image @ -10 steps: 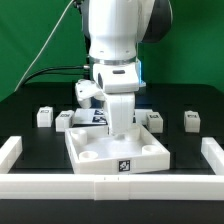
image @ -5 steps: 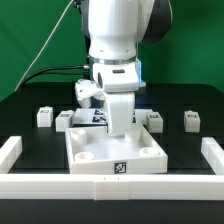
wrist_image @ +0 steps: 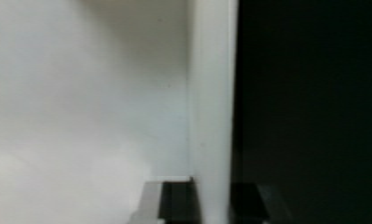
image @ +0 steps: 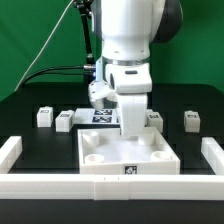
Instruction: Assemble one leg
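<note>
Exterior view: the white Franka arm [image: 130, 45] stands upright over the black bench [image: 40, 142]. Its lower end comes down at the rear half of the large flat white square panel with round corner sockets [image: 135, 153]. The panel lies flat near the bench front and carries 1 black-and-white tag on its front edge.

Jaws: they are nearly closed and hold something, most likely the panel's wall.

The 4 small white stubby plastic leg blocks with square tags all rest on the bench behind the panel, none inserted:
- leg 1 [image: 43, 116], far toward the exterior view's left
- leg 2 [image: 64, 120], just beside leg 1
- leg 3 [image: 154, 119], close to the arm on the exterior view's right
- leg 4 [image: 190, 120], well apart, further right

The marker board [image: 98, 118] lies flat behind the arm. A low white border rail [image: 10, 150] frames the bench.

Wrist view: blurred, a pale surface [wrist_image: 85, 100] against black; not identifiable.
</note>
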`<state>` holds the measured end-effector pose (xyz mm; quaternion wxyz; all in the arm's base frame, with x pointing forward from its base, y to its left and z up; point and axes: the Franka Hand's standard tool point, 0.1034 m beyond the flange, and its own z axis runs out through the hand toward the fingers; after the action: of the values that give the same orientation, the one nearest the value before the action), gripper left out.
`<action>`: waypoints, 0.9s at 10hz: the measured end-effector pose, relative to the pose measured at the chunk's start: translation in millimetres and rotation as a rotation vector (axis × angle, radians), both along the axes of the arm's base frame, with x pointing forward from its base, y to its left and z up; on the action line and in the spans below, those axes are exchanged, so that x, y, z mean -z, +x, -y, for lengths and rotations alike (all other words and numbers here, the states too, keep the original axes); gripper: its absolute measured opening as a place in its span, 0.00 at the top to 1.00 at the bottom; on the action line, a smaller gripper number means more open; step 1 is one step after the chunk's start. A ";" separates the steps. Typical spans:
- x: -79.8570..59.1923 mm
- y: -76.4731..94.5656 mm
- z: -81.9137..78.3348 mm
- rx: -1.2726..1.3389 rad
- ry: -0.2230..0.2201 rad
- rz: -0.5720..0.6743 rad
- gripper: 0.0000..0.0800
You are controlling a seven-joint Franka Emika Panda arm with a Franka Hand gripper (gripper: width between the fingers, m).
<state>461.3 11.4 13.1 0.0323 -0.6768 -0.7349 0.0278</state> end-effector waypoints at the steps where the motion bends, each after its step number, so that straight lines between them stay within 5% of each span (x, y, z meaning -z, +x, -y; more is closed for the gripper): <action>1: 0.0 3.4 -16.4 0.030 0.004 0.012 0.92; 5: -0.4 16.6 -59.9 0.114 0.002 0.031 0.92; 9: -1.1 31.6 -63.3 0.109 0.001 0.032 0.92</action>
<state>492.9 74.7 14.2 0.0224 -0.7162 -0.6973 0.0149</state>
